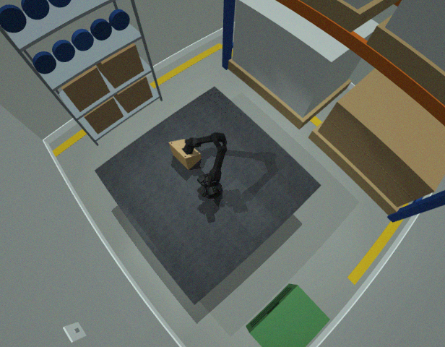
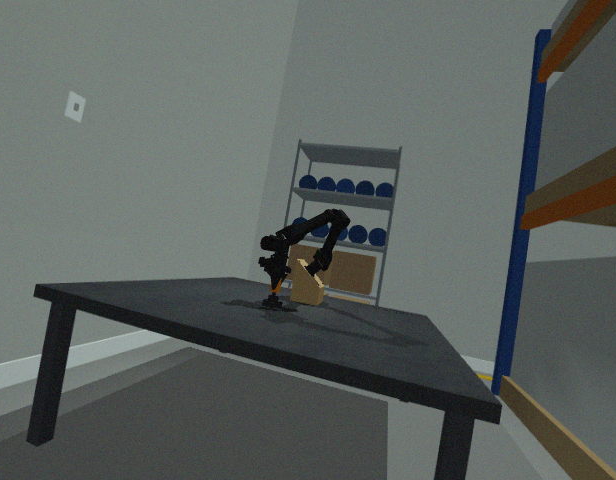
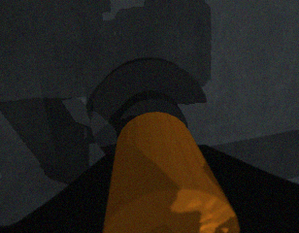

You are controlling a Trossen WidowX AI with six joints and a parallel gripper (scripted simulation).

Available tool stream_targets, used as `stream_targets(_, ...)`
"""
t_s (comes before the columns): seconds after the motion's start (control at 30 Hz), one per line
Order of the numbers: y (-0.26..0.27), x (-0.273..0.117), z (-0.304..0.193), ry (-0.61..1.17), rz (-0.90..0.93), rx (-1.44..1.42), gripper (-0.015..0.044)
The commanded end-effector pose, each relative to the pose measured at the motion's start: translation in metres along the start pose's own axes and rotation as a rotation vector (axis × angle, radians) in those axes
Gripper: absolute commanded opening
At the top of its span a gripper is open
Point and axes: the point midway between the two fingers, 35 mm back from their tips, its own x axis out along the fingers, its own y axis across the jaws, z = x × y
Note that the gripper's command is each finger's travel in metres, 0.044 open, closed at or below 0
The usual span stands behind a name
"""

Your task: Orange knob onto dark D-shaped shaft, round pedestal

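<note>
Hand [image 1: 209, 191] [image 2: 275, 283] [image 3: 156, 157]: you are gripping the orange knob [image 2: 278, 286] [image 3: 156, 165] | place: it is standing over the round pedestal [image 2: 271, 303] [image 3: 147, 78], near-left of the wooden block [image 1: 193, 163] [image 2: 305, 289] | handling: probably light, stiff, smooth; keep holding its sides squarely

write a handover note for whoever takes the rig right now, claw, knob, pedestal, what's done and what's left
Claw: shut on the orange knob.
Knob: held above or at the top of the round pedestal; contact can't be made out.
Shaft: its flat side isn't visible, so alignment is unknown.
Done: knob gripped and brought over the pedestal area.
Left: line up the flats, push the knob fully down, let go.
</note>
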Motion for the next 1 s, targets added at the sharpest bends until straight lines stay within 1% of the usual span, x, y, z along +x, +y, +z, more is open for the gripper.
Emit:
stream_targets(0.0,0.0002,-0.0007,-0.0003,0.001,0.002,0.001,0.0000)
stream_targets(0.2,0.0010,-0.0048,-0.0006,0.001,0.002,0.010,0.0000)
stream_targets(0.43,0.0019,-0.0035,0.0001,0.001,0.002,0.211,0.0000)
stream_targets(0.97,0.0005,-0.0001,-0.0003,0.002,0.002,0.211,0.0000)
